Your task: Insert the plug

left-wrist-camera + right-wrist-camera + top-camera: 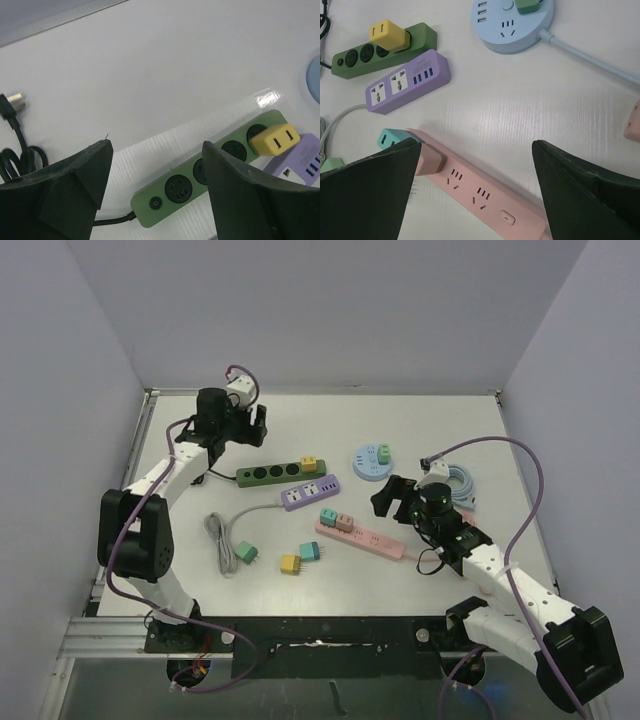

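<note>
Up at the far left of the table (430, 420), the left arm reaches forward from its raised elbow. The left gripper (156, 148) hangs above the switch end of the green power strip (216, 161), jaws spread wide with nothing between them. A yellow plug (276, 140) sits seated in the socket at the strip's other end, slots up. The strip's round button carries a power symbol; a small dark mark on the purple power strip (407, 82) beside it is too small to read.

The right arm stretches diagonally from the near right corner toward the middle. The right gripper (476, 145) is also wide apart and empty, tilted down over the pink power strip (480, 192). A teal plug (390, 137) and a tan plug (430, 161) sit in that strip's far end. Three more plugs lie loose near the front: green (247, 555), yellow (290, 563) and teal (309, 551).
</note>
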You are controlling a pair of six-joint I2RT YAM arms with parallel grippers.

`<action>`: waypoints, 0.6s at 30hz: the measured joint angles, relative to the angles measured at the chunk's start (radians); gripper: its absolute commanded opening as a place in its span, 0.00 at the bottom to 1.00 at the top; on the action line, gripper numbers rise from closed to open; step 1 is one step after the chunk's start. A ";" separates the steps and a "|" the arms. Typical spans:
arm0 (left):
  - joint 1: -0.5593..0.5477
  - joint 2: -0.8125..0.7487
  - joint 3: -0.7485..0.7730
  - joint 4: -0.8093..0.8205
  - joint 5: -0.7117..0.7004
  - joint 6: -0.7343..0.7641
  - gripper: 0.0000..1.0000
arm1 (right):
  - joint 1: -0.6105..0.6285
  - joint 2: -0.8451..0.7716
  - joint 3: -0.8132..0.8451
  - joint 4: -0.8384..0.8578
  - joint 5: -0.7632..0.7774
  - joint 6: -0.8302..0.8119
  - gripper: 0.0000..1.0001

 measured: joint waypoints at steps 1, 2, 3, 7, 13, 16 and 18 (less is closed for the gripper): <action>0.014 0.003 -0.013 0.017 -0.023 -0.065 0.72 | -0.002 0.005 0.005 -0.009 0.002 0.008 1.00; 0.031 0.013 -0.014 0.025 -0.035 -0.126 0.72 | -0.004 0.013 0.011 -0.016 0.003 0.014 0.99; 0.050 0.022 -0.014 0.035 -0.038 -0.179 0.69 | -0.008 0.023 0.018 -0.022 0.005 0.023 0.99; 0.157 0.093 0.032 0.035 -0.013 -0.361 0.50 | -0.008 0.072 0.053 -0.059 0.007 0.044 0.98; 0.211 0.240 0.109 -0.064 0.002 -0.473 0.36 | -0.014 0.105 0.066 -0.091 0.008 0.058 0.96; 0.197 0.306 0.146 -0.146 0.000 -0.492 0.31 | -0.015 0.118 0.077 -0.107 0.000 0.053 0.95; 0.185 0.330 0.153 -0.200 -0.011 -0.499 0.30 | -0.015 0.124 0.087 -0.111 -0.013 0.043 0.93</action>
